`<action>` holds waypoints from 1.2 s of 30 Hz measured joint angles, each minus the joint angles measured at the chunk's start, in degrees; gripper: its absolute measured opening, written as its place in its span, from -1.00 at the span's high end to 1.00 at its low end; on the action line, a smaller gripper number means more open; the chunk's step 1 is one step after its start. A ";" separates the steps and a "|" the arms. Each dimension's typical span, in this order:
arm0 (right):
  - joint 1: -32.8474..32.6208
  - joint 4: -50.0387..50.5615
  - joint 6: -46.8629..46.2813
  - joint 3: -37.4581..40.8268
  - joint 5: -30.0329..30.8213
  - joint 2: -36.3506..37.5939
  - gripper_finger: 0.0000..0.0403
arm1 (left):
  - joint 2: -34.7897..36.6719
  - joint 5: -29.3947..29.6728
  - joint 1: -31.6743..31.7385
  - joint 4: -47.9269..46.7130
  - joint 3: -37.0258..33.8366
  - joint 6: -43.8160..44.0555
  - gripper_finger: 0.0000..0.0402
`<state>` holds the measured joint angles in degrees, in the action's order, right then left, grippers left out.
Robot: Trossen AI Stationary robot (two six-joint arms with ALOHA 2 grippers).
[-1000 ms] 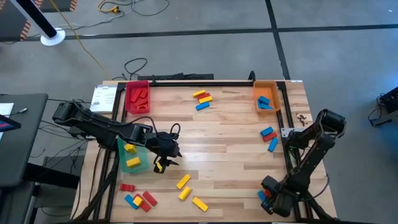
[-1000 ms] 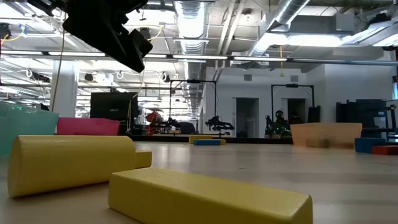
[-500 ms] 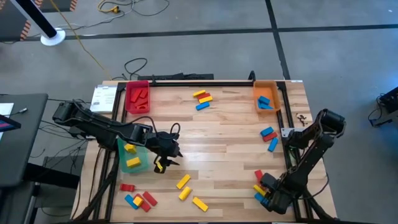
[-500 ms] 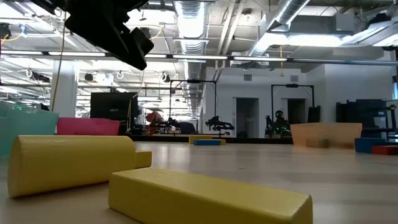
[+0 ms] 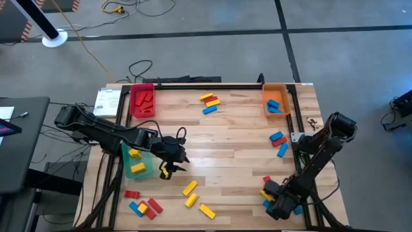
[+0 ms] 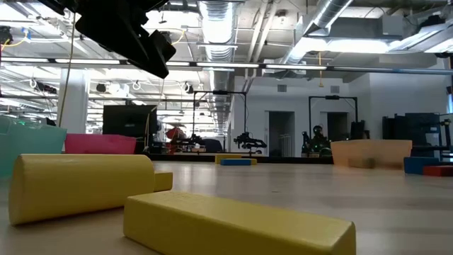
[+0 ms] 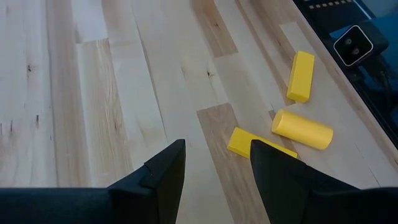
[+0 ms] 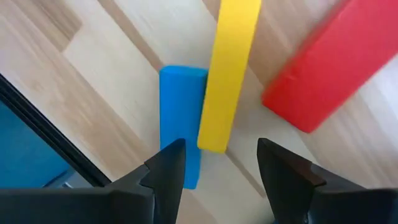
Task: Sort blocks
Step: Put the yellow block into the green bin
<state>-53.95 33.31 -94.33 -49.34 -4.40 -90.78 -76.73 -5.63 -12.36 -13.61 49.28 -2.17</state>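
Small red, yellow and blue blocks lie scattered on the wooden table. My right gripper (image 5: 270, 201) (image 8: 221, 144) is open at the near right, pointing down. Its fingers stand on either side of a yellow block's (image 8: 229, 68) end, with a gap on each side. That block lies flat between a blue block (image 8: 180, 118) and a red block (image 8: 326, 74). My left gripper (image 5: 168, 166) (image 7: 217, 146) hovers open and empty beside the green tray (image 5: 147, 169). Three yellow blocks (image 7: 301, 129) lie on the table ahead of it.
A red tray (image 5: 133, 111) holding red blocks stands at the far left and an orange tray (image 5: 273, 89) holding blue blocks at the far right; the green tray holds yellow ones. Loose groups lie at the far middle (image 5: 209, 103), the right (image 5: 279, 143) and the near left (image 5: 143, 206).
My right gripper has shifted along the near edge toward the table's left and has rolled about its own axis, staying low over the small group of blocks there. My left arm has kept still.
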 joint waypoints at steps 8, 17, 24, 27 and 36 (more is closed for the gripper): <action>2.42 2.32 2.05 0.00 2.46 0.04 -0.08 | 0.00 0.00 0.00 0.16 0.00 0.00 0.12; 6.24 2.54 7.10 0.00 2.78 0.04 0.09 | 0.00 0.00 0.00 0.16 0.00 0.01 0.12; 6.93 2.88 8.74 -0.02 2.78 0.04 0.36 | 0.00 0.00 0.00 0.30 0.00 0.00 0.12; 6.93 2.88 8.96 -0.02 2.76 0.04 0.48 | 0.00 0.00 0.00 1.50 0.00 -0.13 0.12; 7.34 2.91 13.12 -2.12 3.08 0.09 0.68 | 0.02 -0.01 0.00 5.65 0.00 -0.17 0.12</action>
<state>-46.61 36.22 -81.22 -51.46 -1.32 -90.70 -76.71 -5.64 -12.36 -7.97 49.28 -2.35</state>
